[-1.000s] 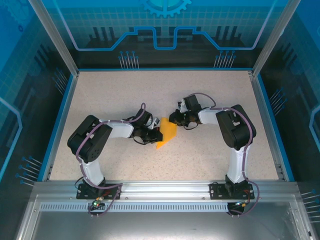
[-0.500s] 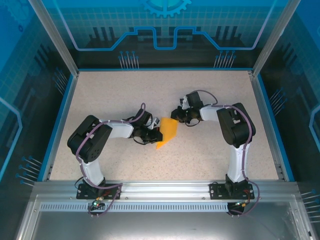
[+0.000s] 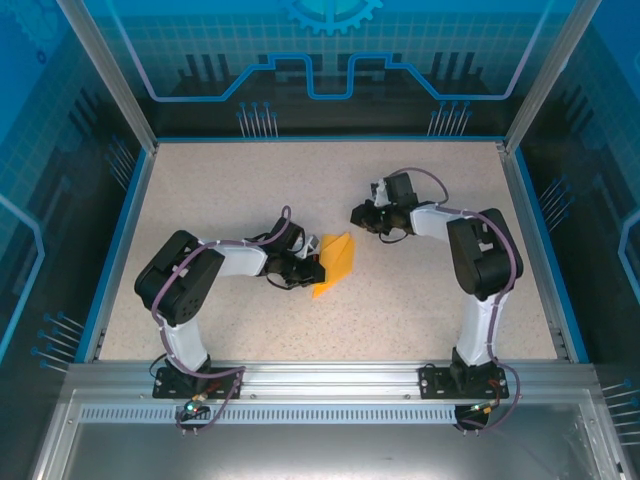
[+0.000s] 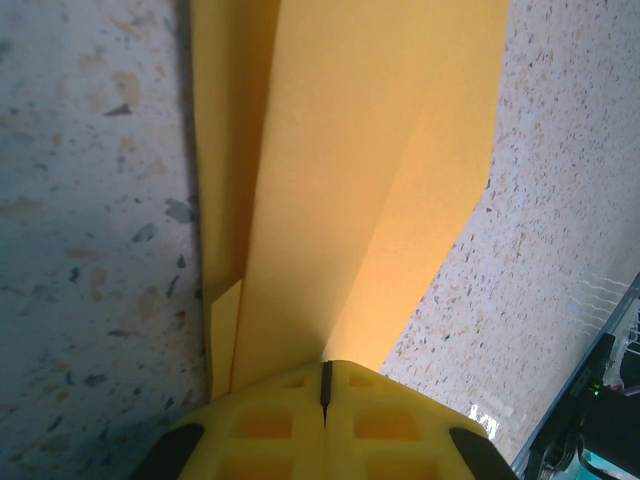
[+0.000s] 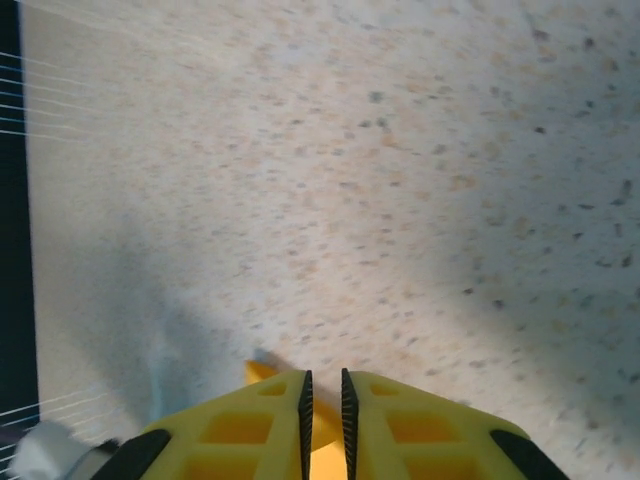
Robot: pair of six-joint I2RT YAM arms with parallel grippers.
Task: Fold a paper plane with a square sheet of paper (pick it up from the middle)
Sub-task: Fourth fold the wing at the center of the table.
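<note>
— The paper plane: where is it on your table?

— Just right of centre in the top view, on the speckled tabletop. It is an orange-yellow folded shape with its narrower end toward the lower left. Start from the left: your left gripper reaches in from that side and meets the plane's left edge.

— Is it clamped on it?

— Yes. In your left wrist view the yellow fingers meet along one thin seam at the bottom of the frame. The paper plane fans out from that seam up to the top edge, with layered folds showing on its left side.

— And on the right?

— Your right gripper sits up and to the right of the plane, near it but apart. In the right wrist view its fingers are drawn together with only a thin slit between them. A sliver of orange-yellow shows at the slit, and you cannot tell what it is.
</note>
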